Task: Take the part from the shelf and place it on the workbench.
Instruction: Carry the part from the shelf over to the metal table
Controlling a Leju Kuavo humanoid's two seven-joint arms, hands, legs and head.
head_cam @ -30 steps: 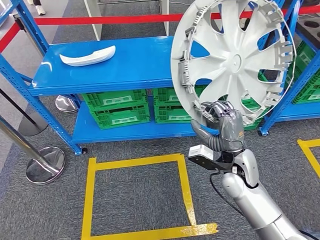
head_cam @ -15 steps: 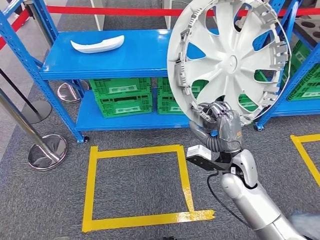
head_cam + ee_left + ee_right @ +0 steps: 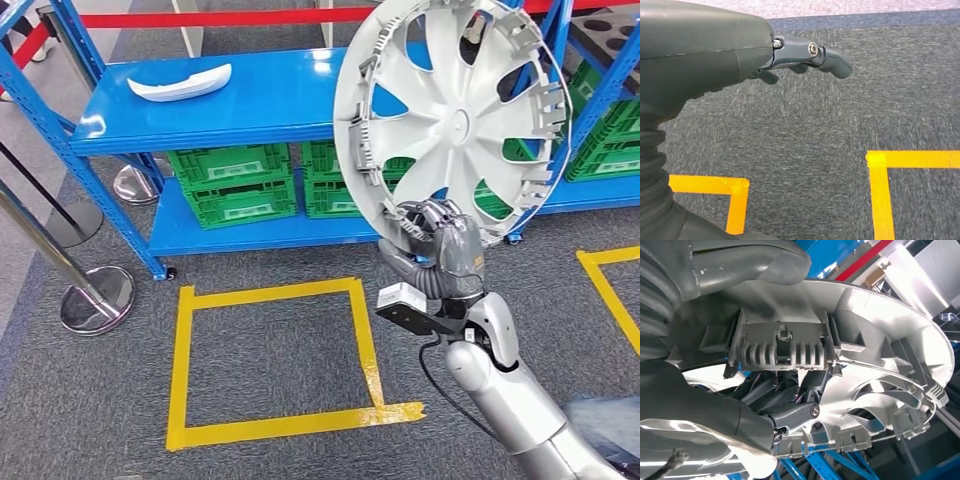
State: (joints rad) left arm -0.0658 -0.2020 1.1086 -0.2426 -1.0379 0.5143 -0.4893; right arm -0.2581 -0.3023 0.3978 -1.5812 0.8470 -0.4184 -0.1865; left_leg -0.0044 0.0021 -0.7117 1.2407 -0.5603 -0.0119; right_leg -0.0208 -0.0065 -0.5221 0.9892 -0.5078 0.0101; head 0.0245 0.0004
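My right hand [image 3: 441,255] grips the lower rim of a large silver wheel cover [image 3: 453,115] and holds it upright in front of the blue shelf [image 3: 226,110]. In the right wrist view the cover's ribbed inner rim [image 3: 791,347] lies between the thumb [image 3: 749,262] and the darker fingers [image 3: 791,415]. My left hand [image 3: 753,55] hangs over grey carpet with its fingers stretched out and nothing in it. A long white curved part [image 3: 180,83] lies on the shelf's top board at the left.
Green crates [image 3: 234,185] stand on the lower shelf board. A yellow tape square [image 3: 275,360] marks the carpet in front of the shelf, another tape corner [image 3: 607,285] lies at the right. Chrome barrier posts with round bases [image 3: 94,300] stand at the left, a red barrier tape [image 3: 226,18] runs behind.
The whole picture has shifted, so the camera has moved a little relative to the shelf. My right hand keeps its grip on the wheel cover in much the same pose.
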